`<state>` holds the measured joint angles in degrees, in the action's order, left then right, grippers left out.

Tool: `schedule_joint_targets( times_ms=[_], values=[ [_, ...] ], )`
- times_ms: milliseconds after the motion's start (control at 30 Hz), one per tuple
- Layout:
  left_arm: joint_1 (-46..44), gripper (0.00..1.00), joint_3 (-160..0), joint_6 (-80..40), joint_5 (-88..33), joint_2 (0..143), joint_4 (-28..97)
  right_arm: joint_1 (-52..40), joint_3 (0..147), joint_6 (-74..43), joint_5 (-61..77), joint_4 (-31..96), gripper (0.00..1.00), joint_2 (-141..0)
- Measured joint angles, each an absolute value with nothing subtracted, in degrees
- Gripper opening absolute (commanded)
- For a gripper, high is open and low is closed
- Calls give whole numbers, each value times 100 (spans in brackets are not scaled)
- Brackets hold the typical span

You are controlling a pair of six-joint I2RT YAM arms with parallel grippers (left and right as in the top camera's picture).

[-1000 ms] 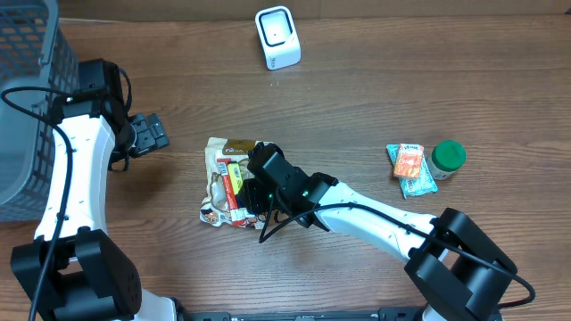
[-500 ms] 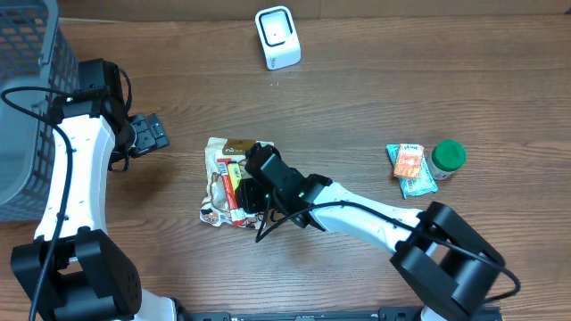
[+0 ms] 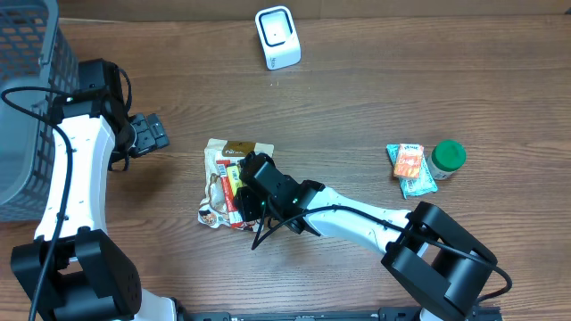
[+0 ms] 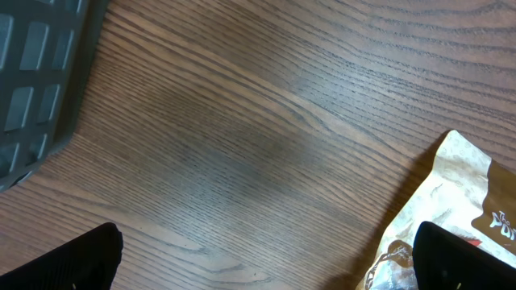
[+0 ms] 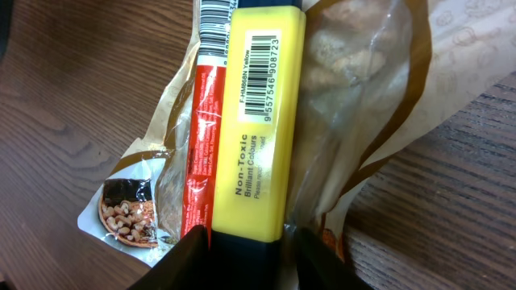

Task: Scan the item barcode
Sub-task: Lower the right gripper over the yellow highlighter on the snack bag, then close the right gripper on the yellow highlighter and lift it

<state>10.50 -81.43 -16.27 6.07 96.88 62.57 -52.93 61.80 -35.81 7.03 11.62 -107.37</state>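
right gripper (image 5: 250,258) is partly closed, its two dark fingers (image 5: 185,259) straddling the near end of a yellow highlighter (image 5: 260,121), one just beside each long edge; whether they are actually pressing on it cannot be told. the highlighter runs straight away from the fingertips, lying flat on a crinkled snack bag (image 5: 379,105), with its barcode (image 5: 262,76) face up at the end farthest from the hand. a red packet (image 5: 197,137) lies alongside the highlighter. in the overhead view the right arm stretches low across the table (image 3: 357,107) from the near edge, wrist bent down over the bag.

left gripper (image 4: 266,259) is spread as wide as it goes, nothing between the tips, only bare wood below. a corner of the snack bag shows off to one side of it, a grey basket (image 3: 27,107) to the other. the left arm is raised and folded beside the basket.

the white scanner (image 3: 277,37) stands well beyond the right hand, at the far edge
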Motion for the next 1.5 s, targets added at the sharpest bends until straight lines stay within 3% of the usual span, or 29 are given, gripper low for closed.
schedule_joint_targets(
  times_ms=[733,1500],
  values=[
    [1050,100,-8143,-1627,607,9688,6257,-5293,6167,-3387,565,1411,8,-10580],
    [1050,100,-8143,-1627,607,9688,6257,-5293,6154,-2565,340,1610,9,-9883]
  ],
)
